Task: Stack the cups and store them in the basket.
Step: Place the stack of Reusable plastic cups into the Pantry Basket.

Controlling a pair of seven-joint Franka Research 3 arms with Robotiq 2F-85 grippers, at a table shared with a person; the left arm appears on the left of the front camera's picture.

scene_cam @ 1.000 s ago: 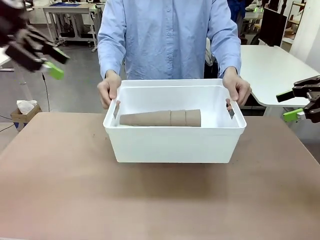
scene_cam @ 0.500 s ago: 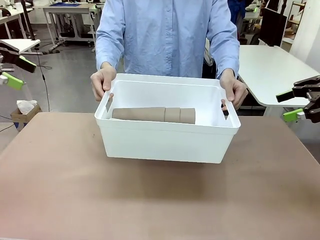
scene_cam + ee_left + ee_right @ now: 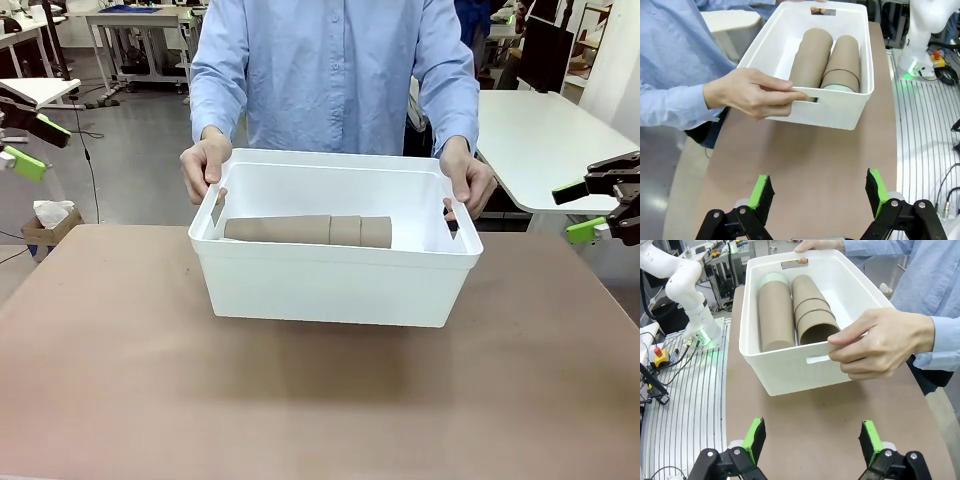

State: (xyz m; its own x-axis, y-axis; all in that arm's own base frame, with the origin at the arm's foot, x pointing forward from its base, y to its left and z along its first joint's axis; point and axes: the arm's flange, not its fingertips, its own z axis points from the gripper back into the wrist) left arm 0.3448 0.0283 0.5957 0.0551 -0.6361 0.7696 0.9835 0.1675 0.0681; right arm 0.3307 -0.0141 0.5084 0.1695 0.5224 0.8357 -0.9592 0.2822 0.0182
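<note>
Brown tabletop (image 3: 320, 400) below. Left gripper (image 3: 817, 192) and right gripper (image 3: 812, 437) both spread, empty. Nested tan cups (image 3: 305, 229) lie in white basket (image 3: 335, 280), frame centre, held by person's hands (image 3: 205, 165). Judged light, rigid; grip handle slots.

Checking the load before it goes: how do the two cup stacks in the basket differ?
The three-cup stack shows stepped brown rims and is all tan; the smooth stack shows one brown rim and has a mint green cup at its end. Both lie on their sides, side by side, in the basket.
</note>
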